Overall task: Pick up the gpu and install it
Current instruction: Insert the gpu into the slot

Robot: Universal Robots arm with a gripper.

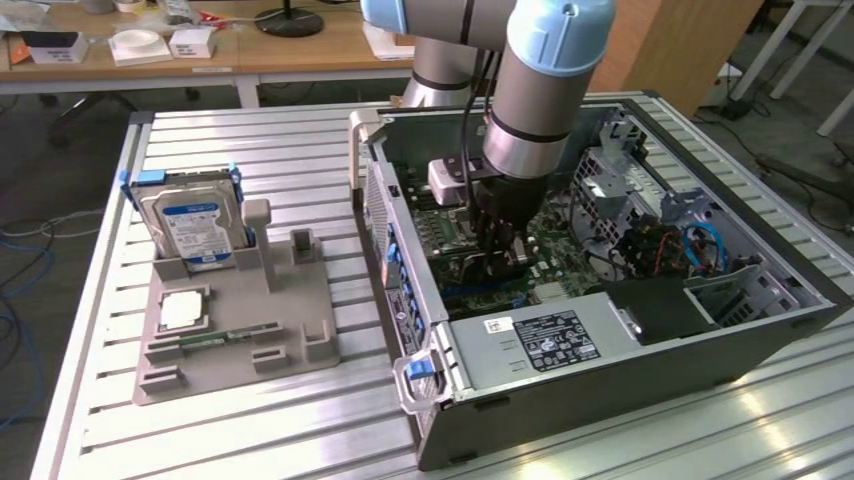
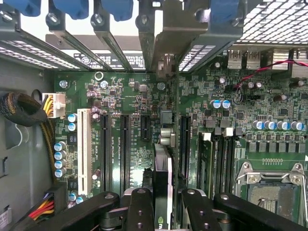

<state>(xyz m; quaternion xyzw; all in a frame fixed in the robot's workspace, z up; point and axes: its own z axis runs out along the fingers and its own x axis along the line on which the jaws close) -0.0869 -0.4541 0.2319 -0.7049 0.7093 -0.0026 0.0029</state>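
The gripper (image 2: 168,211) was closed on the gpu (image 2: 162,175), held edge-on over the motherboard (image 2: 130,96). The card's long axis ran parallel to the black slots (image 2: 124,144).

An open computer case (image 1: 641,390) stands around the gripper (image 1: 505,262) on a slatted metal table (image 1: 254,140). Below the gripper lies a green motherboard (image 2: 130,96), with a white slot (image 2: 84,149) on one side of it and a processor socket (image 2: 274,192) on the other. A labelled power supply (image 1: 561,340) sits near it. Well apart, to the exterior view's left, a grey holder (image 1: 267,330) carries an upright hard drive (image 1: 194,225).
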